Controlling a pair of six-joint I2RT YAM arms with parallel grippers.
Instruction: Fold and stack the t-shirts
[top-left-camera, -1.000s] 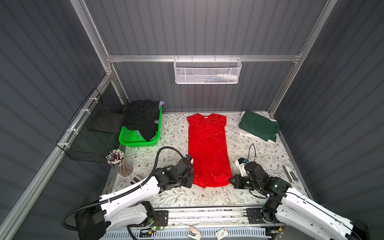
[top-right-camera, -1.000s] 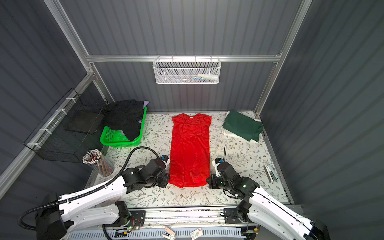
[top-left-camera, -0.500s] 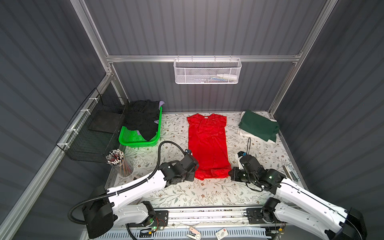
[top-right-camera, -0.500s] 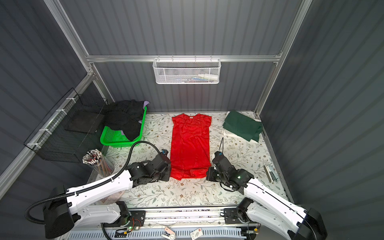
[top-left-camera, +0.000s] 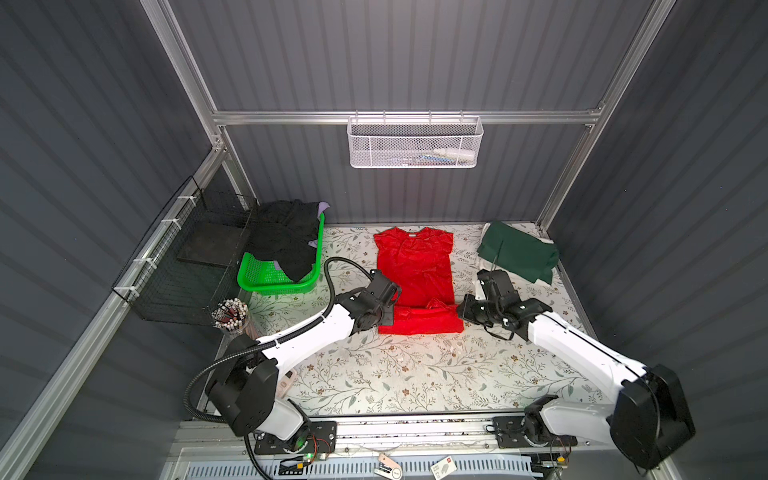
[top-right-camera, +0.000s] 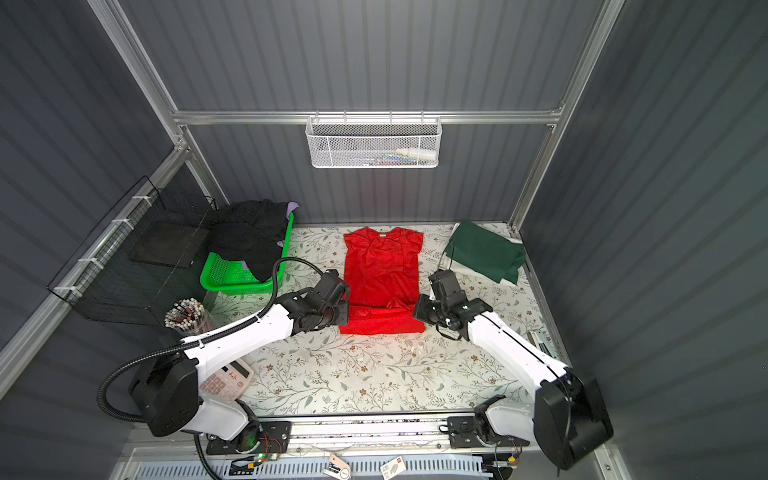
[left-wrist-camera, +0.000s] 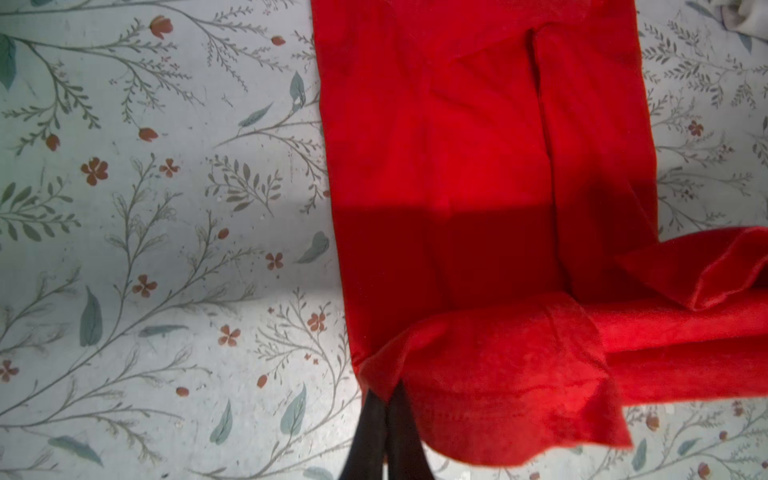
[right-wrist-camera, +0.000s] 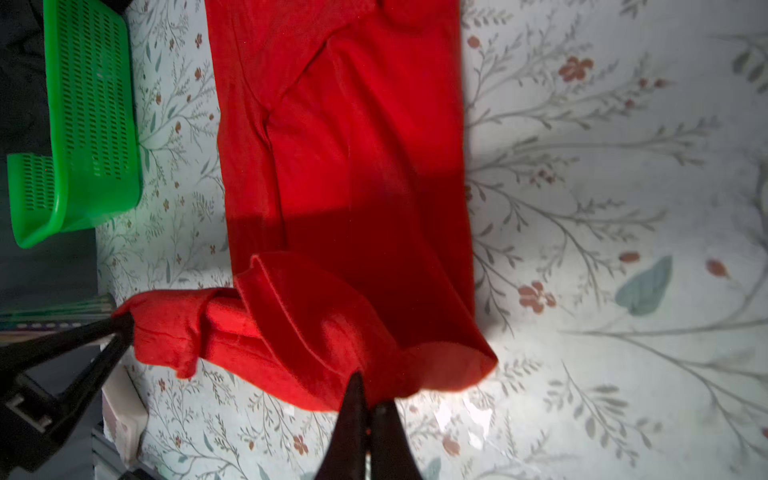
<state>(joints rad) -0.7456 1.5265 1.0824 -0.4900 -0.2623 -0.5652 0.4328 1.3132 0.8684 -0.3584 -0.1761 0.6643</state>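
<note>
Doubling farther — red t-shirt (top-left-camera: 413, 266) (hem raised)

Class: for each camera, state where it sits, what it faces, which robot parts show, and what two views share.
Both top views: overhead, looking down on the bright red cloth t-shirt; both arms show.
Left wrist: on left arm, facing the shirt; left gripper shows, pinching its corner.
Right wrist: on right arm, likewise; right gripper shows, pinching it.
Shared: both wrist views show the left gripper.

Robotics lab enclosure, grey ribbed walls (top-left-camera: 415, 54), aluminium frame (top-left-camera: 291, 117), floral-covered table (top-left-camera: 395, 374), wire basket (top-left-camera: 415, 145)
</note>
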